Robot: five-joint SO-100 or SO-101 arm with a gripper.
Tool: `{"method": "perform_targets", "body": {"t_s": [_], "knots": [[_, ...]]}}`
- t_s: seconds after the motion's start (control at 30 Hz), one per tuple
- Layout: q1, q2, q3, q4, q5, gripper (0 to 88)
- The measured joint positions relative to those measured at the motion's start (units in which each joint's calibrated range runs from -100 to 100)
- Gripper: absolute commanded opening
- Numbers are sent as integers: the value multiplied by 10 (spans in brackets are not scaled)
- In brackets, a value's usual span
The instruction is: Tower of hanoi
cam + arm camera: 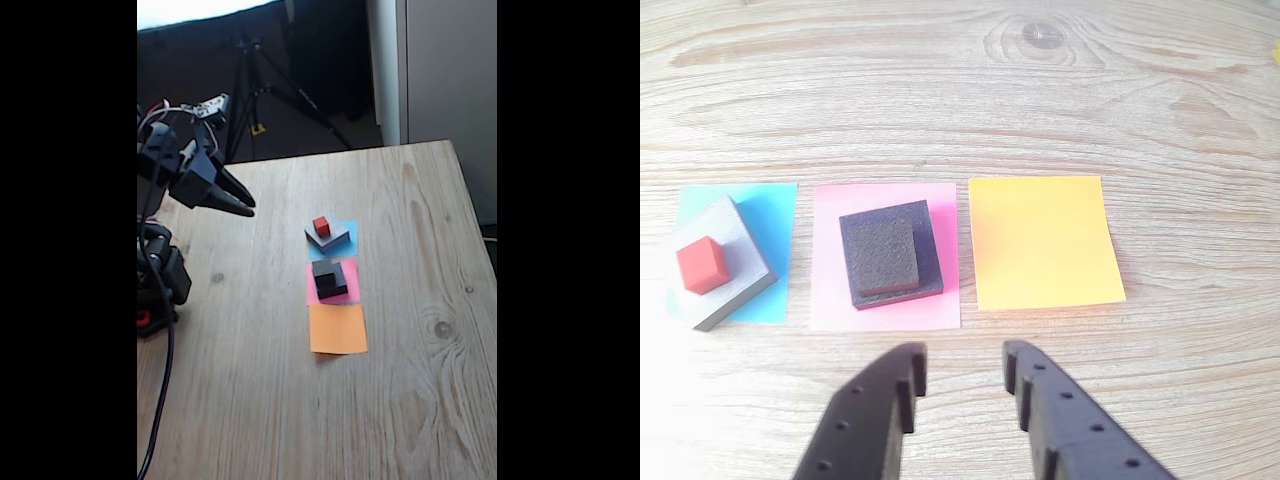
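Spreading across both views, the wooden worktop [420,400] has wide bare board in front of, behind and to the right of the row in the fixed view, with its right edge and far edge well apart from the papers. Three paper squares lie in one line just beside each other: blue paper [775,215], pink paper [940,290] and orange paper [1043,243], the orange one bare. Four blocks make up the set, in two stacks of two. On the blue square sits one large flat grey block [740,255], turned askew with a corner past the paper's left edge in the wrist view, and one tiny red cube [703,265] rests on top of it. On the pink square sits one medium black block [930,245] carrying one small black cube [881,257]. The tool [960,372] hangs above bare wood near the pink square, its two fingers parted with nothing between them.
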Motion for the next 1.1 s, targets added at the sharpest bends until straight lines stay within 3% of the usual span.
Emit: {"method": "perform_targets", "body": {"t_s": [0.4,1.1], "knots": [[25,-4,352,-388,0,316],[-32,212,684,-1144,2,346]]}}
